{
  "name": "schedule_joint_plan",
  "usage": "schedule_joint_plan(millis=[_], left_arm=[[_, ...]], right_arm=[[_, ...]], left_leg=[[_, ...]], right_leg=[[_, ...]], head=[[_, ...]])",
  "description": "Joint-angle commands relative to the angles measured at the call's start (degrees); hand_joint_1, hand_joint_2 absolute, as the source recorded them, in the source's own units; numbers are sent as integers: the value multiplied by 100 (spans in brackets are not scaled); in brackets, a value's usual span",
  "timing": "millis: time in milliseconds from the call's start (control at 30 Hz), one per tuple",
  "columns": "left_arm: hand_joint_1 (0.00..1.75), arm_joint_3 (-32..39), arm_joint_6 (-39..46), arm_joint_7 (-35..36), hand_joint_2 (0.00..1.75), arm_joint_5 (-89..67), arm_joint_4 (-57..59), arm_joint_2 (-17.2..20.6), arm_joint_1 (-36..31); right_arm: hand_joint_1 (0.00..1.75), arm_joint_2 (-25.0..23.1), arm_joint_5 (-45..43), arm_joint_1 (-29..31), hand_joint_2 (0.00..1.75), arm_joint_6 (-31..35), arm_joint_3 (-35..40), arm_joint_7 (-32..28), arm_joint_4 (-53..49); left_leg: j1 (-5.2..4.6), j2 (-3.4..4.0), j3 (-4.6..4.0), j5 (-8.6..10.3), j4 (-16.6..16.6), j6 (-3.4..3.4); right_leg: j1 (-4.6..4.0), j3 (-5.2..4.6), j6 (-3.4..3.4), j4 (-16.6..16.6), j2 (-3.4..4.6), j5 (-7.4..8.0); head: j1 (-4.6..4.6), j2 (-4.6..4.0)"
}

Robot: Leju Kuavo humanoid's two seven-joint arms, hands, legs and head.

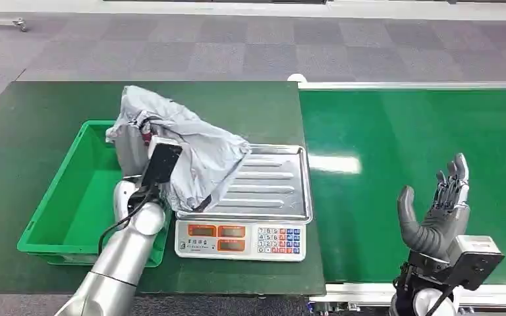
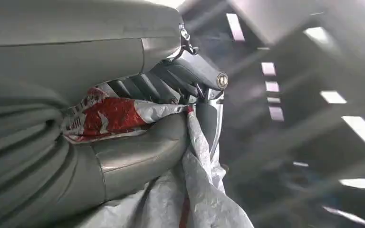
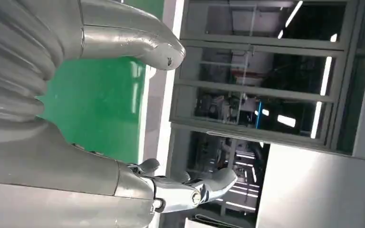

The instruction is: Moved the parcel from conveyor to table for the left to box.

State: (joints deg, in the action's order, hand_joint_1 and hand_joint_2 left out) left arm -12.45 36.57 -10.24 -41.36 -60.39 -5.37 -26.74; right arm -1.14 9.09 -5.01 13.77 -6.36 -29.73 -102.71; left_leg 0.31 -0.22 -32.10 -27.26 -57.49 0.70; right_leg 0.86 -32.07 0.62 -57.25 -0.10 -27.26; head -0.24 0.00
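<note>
The parcel [image 1: 191,148] is a crumpled grey plastic mailer bag, lifted between the green bin [image 1: 72,197] and the scale's steel tray [image 1: 270,184], its lower end draping onto the tray. My left hand [image 1: 146,135] grips the bag's upper part. In the left wrist view the thumb and fingers [image 2: 171,83] pinch the grey plastic [image 2: 204,190] and a red-and-white label [image 2: 109,116]. My right hand [image 1: 438,210] is raised over the conveyor belt [image 1: 421,131] near its front edge, fingers spread and holding nothing; the right wrist view shows its thumb [image 3: 138,42] and fingers [image 3: 190,187] apart.
A weighing scale with orange displays and a keypad [image 1: 240,239] stands near the front edge of the dark green table [image 1: 39,105]. The green bin sits left of it. Grey carpet floor [image 1: 237,46] lies beyond the table and belt.
</note>
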Motion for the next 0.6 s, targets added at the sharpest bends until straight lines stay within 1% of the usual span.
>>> schedule_joint_plan(millis=[33,67,133,167,200,233,267,300,367,400,433,467,500,533,567,600], left_arm=[[175,1513,-142,275,175,-54,889,674,539],[175,1772,44,395,175,-83,826,712,736],[175,2039,-73,325,175,-118,631,709,949],[175,2267,84,409,175,-178,491,698,1120],[175,2320,108,474,175,-307,449,736,1210],[175,2348,99,475,175,-292,430,748,1233],[175,2375,-71,504,175,-432,321,756,1313],[175,2415,-131,533,175,-568,269,753,1353],[175,2455,-196,522,175,-584,197,700,1378],[17,2436,-140,493,175,-653,162,692,1391],[0,2417,-124,477,175,-696,143,680,1395],[0,2421,-149,494,175,-730,50,611,1402],[0,2420,-123,465,175,-757,-28,579,1415],[0,2417,-128,470,175,-775,-96,549,1429],[0,2394,-128,412,175,-823,-214,508,1454],[0,2305,-379,375,175,-833,-382,476,1487]], right_arm=[[0,81,-22,9,175,-95,-117,83,-20],[0,66,-4,-44,175,-126,-127,107,-72],[0,28,22,-92,175,-161,-162,129,-121],[0,12,47,-159,175,-196,-163,140,-147],[0,4,68,-197,175,-208,-162,142,-154],[0,0,71,-209,175,-208,-161,140,-156],[0,-11,109,-242,175,-228,-168,124,-168],[0,-28,148,-277,175,-265,-177,108,-181],[0,-44,171,-294,175,-286,-189,93,-180],[0,-40,175,-291,175,-294,-190,89,-170],[0,-28,177,-284,175,-303,-190,85,-155],[0,4,180,-261,175,-318,-186,72,-106],[0,20,182,-256,175,-317,-187,64,-96],[0,24,182,-250,175,-315,-185,58,-82],[0,29,185,-251,175,-305,-183,49,-70],[0,22,176,-276,175,-300,-191,23,-82]], left_leg=[[-3,39,20,0,19,1],[-3,39,19,-2,16,1],[-1,42,20,-4,18,2],[0,39,11,-4,13,3],[-5,48,42,-3,40,2],[-7,42,34,-4,30,3],[-12,36,41,-9,31,4],[-12,47,52,-6,44,7],[-20,30,73,-10,45,5],[-19,35,72,-6,54,5],[-21,27,63,-17,51,11],[-25,20,68,-31,56,8],[-20,25,62,-21,64,10],[-19,9,62,-24,56,9],[-10,13,43,-15,49,11],[-11,10,78,0,52,28]], right_leg=[[2,4,-5,11,38,8],[2,4,-4,9,35,5],[0,4,-6,10,36,3],[0,-3,-6,7,33,2],[5,23,-8,24,42,4],[8,17,-15,12,37,-3],[12,22,-15,8,31,-7],[12,29,-18,19,42,-1],[20,50,-22,9,24,-18],[19,53,-25,16,28,-11],[22,66,-17,11,20,-28],[25,85,-23,8,10,-47],[20,77,-27,15,13,-38],[19,79,-26,10,-6,-45],[6,46,-28,13,-3,-33],[-4,48,-37,21,-5,-20]], head=[[0,0],[2,0],[0,0],[2,0],[7,0],[9,0],[4,0],[7,0],[7,0],[7,0],[7,0],[7,0],[4,0],[2,0],[0,0],[18,0]])
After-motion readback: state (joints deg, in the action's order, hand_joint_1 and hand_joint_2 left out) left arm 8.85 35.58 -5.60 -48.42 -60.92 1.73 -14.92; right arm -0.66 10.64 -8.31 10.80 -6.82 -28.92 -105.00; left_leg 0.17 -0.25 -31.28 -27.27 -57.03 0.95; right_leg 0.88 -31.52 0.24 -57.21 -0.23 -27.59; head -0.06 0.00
